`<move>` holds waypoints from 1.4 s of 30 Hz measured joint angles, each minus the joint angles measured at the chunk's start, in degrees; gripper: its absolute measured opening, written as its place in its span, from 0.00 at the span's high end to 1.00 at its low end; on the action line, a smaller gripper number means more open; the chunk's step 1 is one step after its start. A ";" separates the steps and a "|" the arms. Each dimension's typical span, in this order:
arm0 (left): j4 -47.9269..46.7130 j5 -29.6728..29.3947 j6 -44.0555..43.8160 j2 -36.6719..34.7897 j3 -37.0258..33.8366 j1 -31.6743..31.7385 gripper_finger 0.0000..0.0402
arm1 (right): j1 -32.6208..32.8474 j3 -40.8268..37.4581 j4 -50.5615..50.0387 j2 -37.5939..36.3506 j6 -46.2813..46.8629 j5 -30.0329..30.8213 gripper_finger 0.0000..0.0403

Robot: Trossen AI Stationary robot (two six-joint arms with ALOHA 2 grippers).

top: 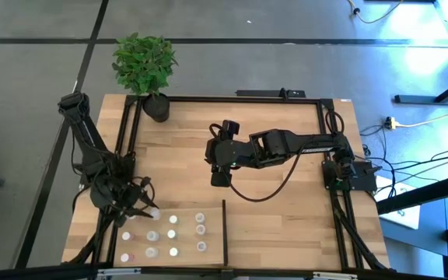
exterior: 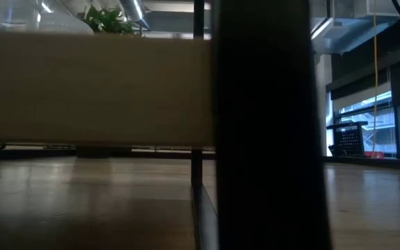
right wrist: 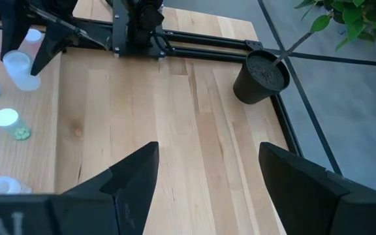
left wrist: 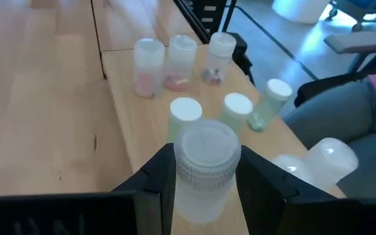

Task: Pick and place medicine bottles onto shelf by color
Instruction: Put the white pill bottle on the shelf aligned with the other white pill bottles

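Note:
Several small clear medicine bottles with white caps stand on their bases on the light-wood shelf [top: 212, 257] at the table's near left; in the left wrist view two hold pink contents [left wrist: 147, 68] and one green [left wrist: 268, 104]. My left gripper [top: 148, 210] is over the shelf's far left corner, shut on one clear bottle [left wrist: 204, 170]. My right gripper [top: 220, 177] hangs open above the middle of the table with nothing between its fingers [right wrist: 136, 176]. My left gripper pinches the bottle's ribbed white cap between its two fingers [left wrist: 156, 179]. The fingers come from the table's left side, slanting down. The bottle stands upright in the hold, cap up; its base is hidden.
A potted green plant [top: 148, 66] in a black pot [right wrist: 261, 77] stands at the table's far left corner. Black rails [top: 239, 99] frame the tabletop, and a short black divider bar [top: 224, 229] edges the shelf's right side. A dark post fills much of the low view.

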 joint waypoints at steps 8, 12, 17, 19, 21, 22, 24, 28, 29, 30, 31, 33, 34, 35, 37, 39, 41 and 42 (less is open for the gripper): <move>0.07 -0.81 -1.89 3.81 0.00 0.03 0.71 | 0.02 0.00 0.18 0.00 0.01 0.00 0.34; 0.30 -0.84 -3.41 5.22 0.00 0.02 0.71 | 0.02 0.00 0.20 0.00 0.02 0.00 0.34; 0.57 -0.85 -4.87 6.46 0.00 0.01 0.71 | 0.02 0.02 0.19 0.00 0.01 0.00 0.34; 1.11 -0.83 -4.86 6.93 0.00 0.00 0.71 | 0.02 0.00 0.18 0.00 0.00 0.00 0.34; 2.04 -0.85 -4.90 7.55 0.00 0.01 0.71 | 0.02 0.00 0.18 0.00 0.00 0.00 0.34; 2.26 -0.85 -4.90 7.88 0.00 0.01 0.71 | 0.02 0.00 0.17 0.00 0.02 0.00 0.34; 3.00 -0.85 -4.90 8.72 0.01 0.00 0.71 | 0.01 0.01 0.19 0.00 0.01 0.00 0.34; 3.41 -0.42 -5.56 10.17 0.02 -0.01 0.71 | 0.00 0.02 0.20 0.00 0.02 0.00 0.34; 3.38 -0.35 -6.01 10.47 0.02 -0.01 0.71 | 0.00 0.02 0.20 0.00 0.00 0.00 0.34; 3.34 -0.35 -6.23 10.69 0.02 -0.01 0.71 | 0.00 0.00 0.20 0.00 0.00 0.00 0.34; 3.32 -0.35 -6.35 10.82 0.02 0.00 0.71 | 0.00 0.01 0.20 0.00 0.01 0.00 0.34; 3.28 -0.35 -6.38 10.90 0.02 -0.01 0.71 | 0.00 0.02 0.20 0.00 0.00 0.00 0.34; 3.28 -0.35 -6.38 10.90 0.02 -0.01 0.71 | 0.01 0.02 0.20 0.00 0.02 0.00 0.34; 3.30 -0.33 -6.38 10.90 0.02 -0.01 0.71 | 0.01 0.02 0.19 0.00 0.02 0.00 0.34; 3.26 -0.33 -6.38 10.90 0.02 -0.01 0.71 | 0.00 0.02 0.20 0.00 0.00 0.00 0.34; 3.24 -0.29 -6.42 10.90 0.02 -0.01 0.71 | 0.01 0.02 0.19 0.00 0.01 0.00 0.34; 3.21 -0.23 -6.43 10.90 0.02 -0.01 0.71 | 0.00 0.02 0.20 0.00 0.02 0.00 0.34; 3.21 -0.22 -6.45 10.90 0.02 -0.01 0.70 | 0.02 0.02 0.20 0.00 0.02 0.00 0.34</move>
